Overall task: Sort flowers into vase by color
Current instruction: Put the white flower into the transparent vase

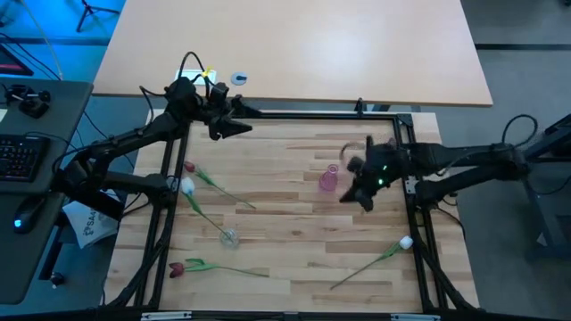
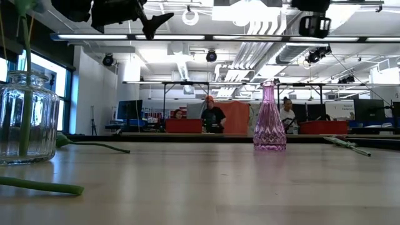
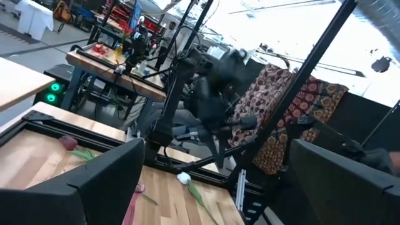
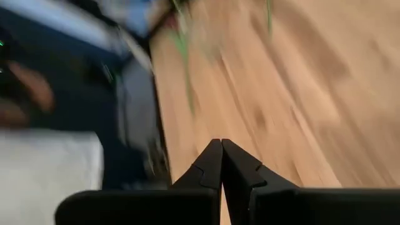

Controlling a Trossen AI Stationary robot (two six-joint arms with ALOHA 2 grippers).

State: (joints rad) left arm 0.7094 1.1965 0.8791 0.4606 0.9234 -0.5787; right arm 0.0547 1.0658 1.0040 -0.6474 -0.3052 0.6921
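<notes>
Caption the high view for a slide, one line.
Four tulips lie loose on the wooden table between a clear vase and a pink vase; both arms hover empty.

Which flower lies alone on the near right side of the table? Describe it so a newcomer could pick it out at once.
In the high view, start at the pink vase under the right gripper, then go toward the table's near right corner. A white tulip lies there, its stem slanting left. Of the other flowers, two lie on the left, one stands in the clear vase and a red one lies on the far right.
</notes>
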